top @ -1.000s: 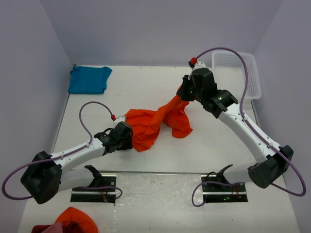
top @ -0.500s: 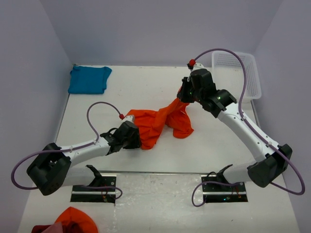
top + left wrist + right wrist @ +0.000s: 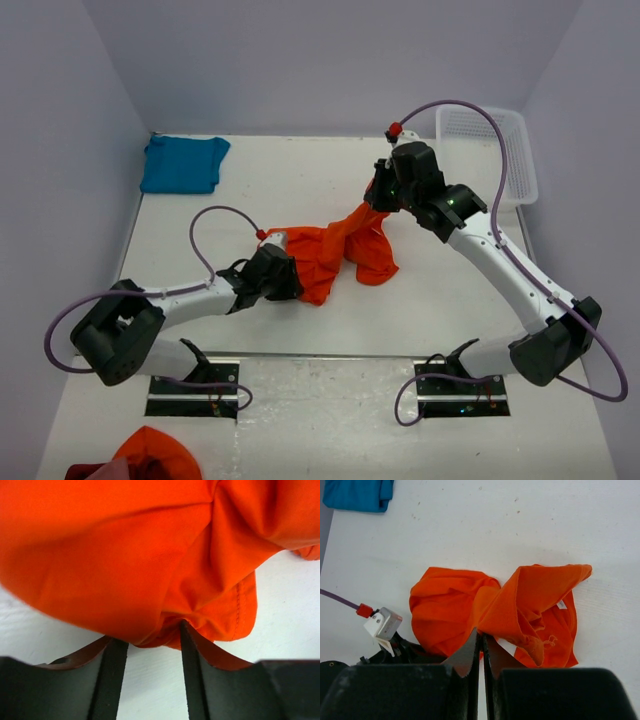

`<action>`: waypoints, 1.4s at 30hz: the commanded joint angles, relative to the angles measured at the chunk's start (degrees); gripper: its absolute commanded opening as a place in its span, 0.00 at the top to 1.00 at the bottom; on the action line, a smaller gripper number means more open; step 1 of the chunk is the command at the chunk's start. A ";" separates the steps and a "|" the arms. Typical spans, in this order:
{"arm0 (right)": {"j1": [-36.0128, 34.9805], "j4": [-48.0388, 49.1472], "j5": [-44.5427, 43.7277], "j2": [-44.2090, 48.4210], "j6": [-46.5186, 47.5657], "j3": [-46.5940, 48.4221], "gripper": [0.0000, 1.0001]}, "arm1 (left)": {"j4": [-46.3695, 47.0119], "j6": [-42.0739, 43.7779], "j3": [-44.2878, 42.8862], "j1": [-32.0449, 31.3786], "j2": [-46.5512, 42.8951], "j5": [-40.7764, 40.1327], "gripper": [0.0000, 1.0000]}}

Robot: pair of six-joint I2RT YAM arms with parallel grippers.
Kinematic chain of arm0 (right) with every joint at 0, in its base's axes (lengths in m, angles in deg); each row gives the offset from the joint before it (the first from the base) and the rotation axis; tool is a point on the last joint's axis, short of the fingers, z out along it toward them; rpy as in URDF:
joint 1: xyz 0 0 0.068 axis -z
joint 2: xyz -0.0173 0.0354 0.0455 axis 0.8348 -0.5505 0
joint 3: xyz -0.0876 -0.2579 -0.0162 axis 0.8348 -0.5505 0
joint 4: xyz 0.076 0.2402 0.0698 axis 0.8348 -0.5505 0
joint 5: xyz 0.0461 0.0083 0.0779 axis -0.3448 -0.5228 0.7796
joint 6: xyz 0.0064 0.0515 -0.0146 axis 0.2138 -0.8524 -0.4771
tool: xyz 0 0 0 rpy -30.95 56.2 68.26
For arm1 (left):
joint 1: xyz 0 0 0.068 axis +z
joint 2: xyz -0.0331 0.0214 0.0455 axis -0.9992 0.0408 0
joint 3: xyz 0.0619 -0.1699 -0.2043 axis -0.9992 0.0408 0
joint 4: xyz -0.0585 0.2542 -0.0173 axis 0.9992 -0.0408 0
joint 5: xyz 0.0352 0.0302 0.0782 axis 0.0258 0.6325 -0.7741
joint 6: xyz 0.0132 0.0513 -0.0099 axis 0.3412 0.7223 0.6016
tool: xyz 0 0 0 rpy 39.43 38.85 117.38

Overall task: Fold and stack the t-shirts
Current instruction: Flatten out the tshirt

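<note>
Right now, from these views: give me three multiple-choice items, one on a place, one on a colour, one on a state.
1. Where does the teal shirt lie?
A) far-left corner of the table
B) beside the right arm's base
C) at the near edge

2. What colour is the cloth in mid-table?
A) teal
B) orange
C) white

3. How is the right tool?
A) open over bare table
B) shut on the orange shirt
C) open around the teal shirt

1 A: the top view shows it in that corner.
2 B: every view shows orange cloth there.
3 B: the right wrist view shows the fingers together, pinching orange cloth.
</note>
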 commanded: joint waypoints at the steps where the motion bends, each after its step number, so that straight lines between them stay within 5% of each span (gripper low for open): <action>1: 0.17 0.07 0.01 1.90 0.86 0.49 1.00 | 2.17 1.81 -0.43 -0.28 5.64 0.65 0.67; 4: 0.08 0.07 -0.08 2.43 1.12 -0.13 1.00 | 5.07 3.39 -1.92 -0.28 7.84 -0.49 1.00; 8: 0.26 -1.34 -2.18 2.43 2.00 0.39 1.00 | -0.98 5.76 -5.61 -0.37 6.10 -2.16 1.00; 18: 0.96 -10.20 -11.69 6.38 11.66 11.81 1.00 | -31.64 11.20 -19.05 -0.98 -31.75 -13.23 1.00; 28: 0.52 -22.86 -8.61 15.52 18.08 27.26 1.00 | -42.83 20.44 -44.09 -0.98 -37.24 -15.08 1.00; 33: 0.26 -27.17 -4.92 19.38 17.65 32.64 1.00 | -43.54 21.85 -48.77 -0.98 -36.18 -8.07 1.00; 42: 0.26 -31.49 -4.65 18.96 18.08 43.19 1.00 | -40.46 21.85 -44.03 -0.98 -37.68 11.45 1.00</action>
